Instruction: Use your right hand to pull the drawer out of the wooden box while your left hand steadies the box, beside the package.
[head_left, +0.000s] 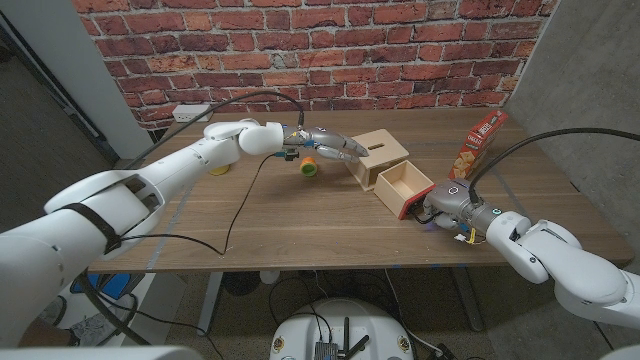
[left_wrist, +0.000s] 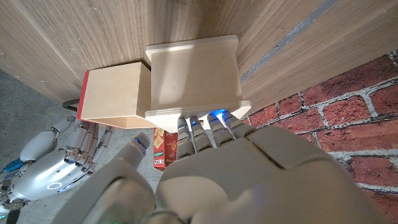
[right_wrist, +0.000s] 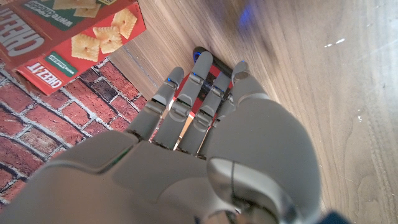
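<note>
The light wooden box (head_left: 379, 153) stands at the table's middle back, also seen in the left wrist view (left_wrist: 196, 71). Its drawer (head_left: 404, 186) with a red front (left_wrist: 83, 93) sits toward the near right, now fully out of the box. My left hand (head_left: 325, 144) reaches in from the left and its fingertips (left_wrist: 208, 122) are at the box's left top edge. My right hand (head_left: 443, 201) is at the drawer's red front (right_wrist: 210, 79), with its fingers (right_wrist: 186, 102) laid over it and holding it. The red cracker package (head_left: 478, 145) stands just right of the box.
A small green and orange thing (head_left: 309, 167) lies left of the box, under my left wrist. A black cable (head_left: 245, 195) runs across the table's left half. A white power strip (head_left: 188, 112) sits at the back left. The brick wall (head_left: 320, 40) backs the table.
</note>
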